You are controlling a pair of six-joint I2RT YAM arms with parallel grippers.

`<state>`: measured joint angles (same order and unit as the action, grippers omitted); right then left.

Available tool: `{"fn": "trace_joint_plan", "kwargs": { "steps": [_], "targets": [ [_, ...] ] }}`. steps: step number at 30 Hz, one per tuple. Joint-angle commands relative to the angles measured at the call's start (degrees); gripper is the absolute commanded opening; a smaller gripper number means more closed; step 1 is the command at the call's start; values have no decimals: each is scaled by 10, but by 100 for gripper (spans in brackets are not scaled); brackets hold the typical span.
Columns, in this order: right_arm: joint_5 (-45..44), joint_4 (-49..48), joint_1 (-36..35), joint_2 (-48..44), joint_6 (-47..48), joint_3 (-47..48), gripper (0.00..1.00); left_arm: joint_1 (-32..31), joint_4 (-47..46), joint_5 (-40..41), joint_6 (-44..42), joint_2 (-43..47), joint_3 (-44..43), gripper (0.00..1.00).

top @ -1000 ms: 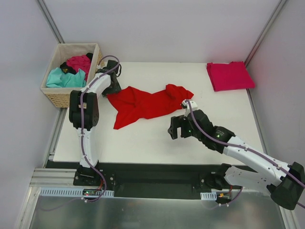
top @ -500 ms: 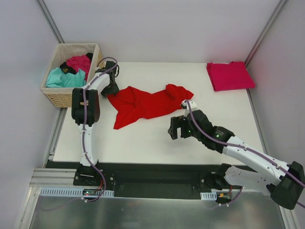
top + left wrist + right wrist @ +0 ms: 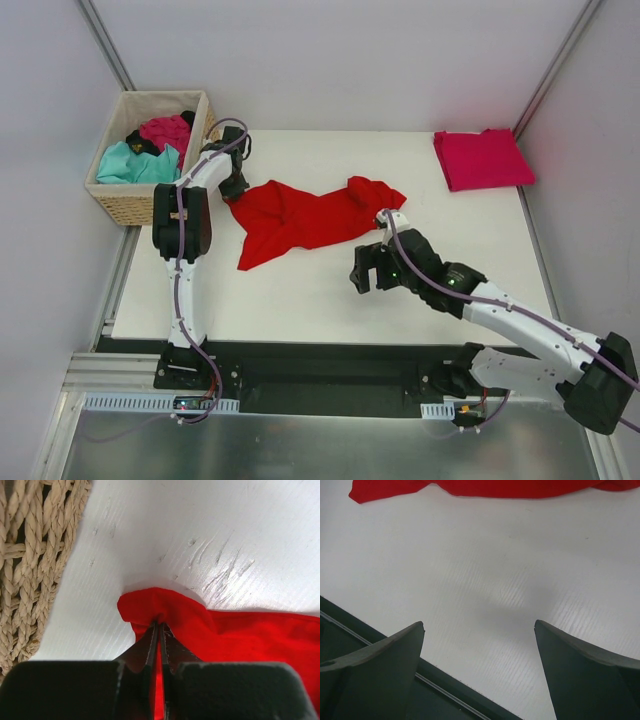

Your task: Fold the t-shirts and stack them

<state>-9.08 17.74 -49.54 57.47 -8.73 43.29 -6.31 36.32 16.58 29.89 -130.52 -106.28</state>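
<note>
Left gripper (image 3: 159, 626) pinched tight on a corner of the red t-shirt (image 3: 230, 632); wicker basket (image 3: 30, 555) just left of the fingers. Right gripper (image 3: 479, 625) wide open, empty, over the table (image 3: 485, 580); shirt lies ahead of its fingertips.

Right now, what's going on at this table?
The left end effector is shut on an edge of the crumpled red t-shirt near the wicker basket. The right end effector is open above the table, holding nothing. One crimson t-shirt lies folded at the far right corner; a teal shirt and a magenta shirt sit in the basket.
</note>
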Motion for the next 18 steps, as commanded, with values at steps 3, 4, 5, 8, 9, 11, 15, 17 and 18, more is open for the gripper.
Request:
{"fn": "trace_joint_plan", "kwargs": {
  "steps": [3, 4, 5, 8, 9, 11, 15, 17, 18],
  "targets": [
    [157, -42, -10, 174, -7, 100, 97, 3, 11, -13, -4, 9, -5, 0],
    [172, -42, -20, 198, -3, 122, 96, 3, 10, -12, -4, 10, -5, 0],
    [175, -38, -27, 223, 0, 163, 96, 3, 11, -11, -5, 11, -4, 0],
    [186, -23, -45, 321, 17, 251, 97, 3, 8, -17, -4, 13, 4, 0],
    [194, -17, -49, 361, 21, 269, 97, 3, 7, -22, -3, 15, 6, 0],
    [210, -16, -57, 399, 18, 316, 97, 2, 3, -24, -1, 16, 13, 0],
    [243, -24, -69, 477, 6, 382, 97, 2, -11, -41, 3, 19, 26, 0],
    [267, -26, -77, 518, 1, 406, 96, 2, -14, -45, 4, 19, 30, 0],
    [275, -27, -79, 532, -1, 433, 96, 2, -15, -49, 4, 21, 31, 0]
  ]
}}
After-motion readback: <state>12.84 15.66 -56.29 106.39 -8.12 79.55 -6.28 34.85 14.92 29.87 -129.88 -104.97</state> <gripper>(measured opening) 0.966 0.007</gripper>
